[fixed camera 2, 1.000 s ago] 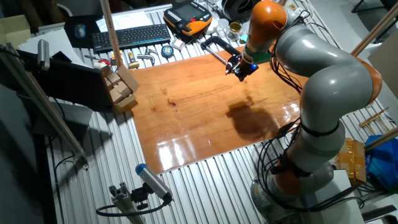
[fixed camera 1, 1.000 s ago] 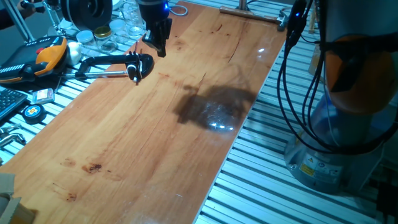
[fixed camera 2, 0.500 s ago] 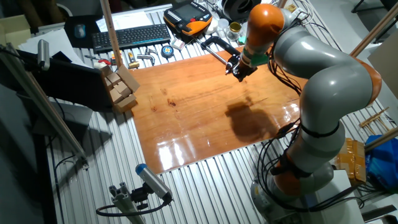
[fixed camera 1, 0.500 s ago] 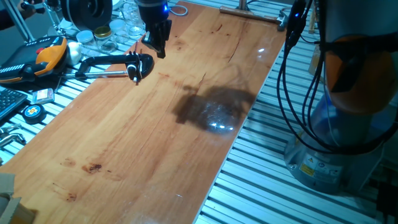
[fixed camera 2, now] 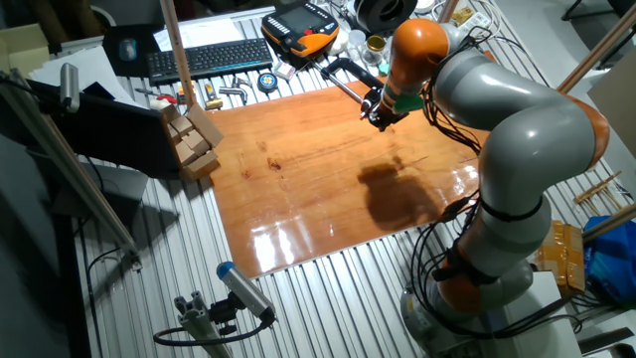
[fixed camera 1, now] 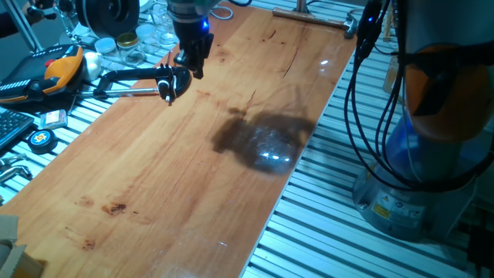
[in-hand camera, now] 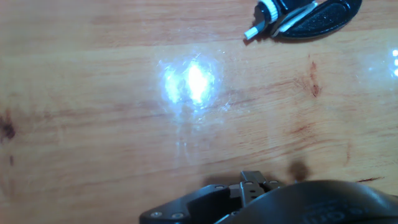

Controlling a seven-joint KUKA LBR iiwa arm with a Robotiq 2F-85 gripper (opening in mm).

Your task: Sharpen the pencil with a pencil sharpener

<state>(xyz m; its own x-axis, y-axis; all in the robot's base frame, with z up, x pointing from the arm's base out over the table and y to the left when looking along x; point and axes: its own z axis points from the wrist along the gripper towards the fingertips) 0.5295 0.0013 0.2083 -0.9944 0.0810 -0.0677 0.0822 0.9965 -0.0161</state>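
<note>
The pencil sharpener (fixed camera 1: 174, 79) is a small black rounded body near the far left edge of the wooden table (fixed camera 1: 193, 170). A black clamp arm (fixed camera 1: 127, 75) joins it and runs off to the left. The hand view shows the pencil sharpener (in-hand camera: 311, 15) at the top right, with a white tip pointing left. My gripper (fixed camera 1: 195, 71) hangs just right of the sharpener and well above the wood, fingers drawn together. In the other fixed view my gripper (fixed camera 2: 375, 117) sits beside the sharpener (fixed camera 2: 369, 101). I cannot make out the pencil in any view.
An orange-and-black tool (fixed camera 1: 58, 66), a large black spool (fixed camera 1: 108, 11) and glass jars (fixed camera 1: 147, 35) crowd the area behind the sharpener. A keyboard (fixed camera 2: 209, 57) and wooden blocks (fixed camera 2: 194, 139) lie off the board. A metal bar (fixed camera 1: 309, 17) rests at the far end.
My gripper has shifted a little left and down, closer to the pencil sharpener. The sharpener and its clamp arm have not moved.
</note>
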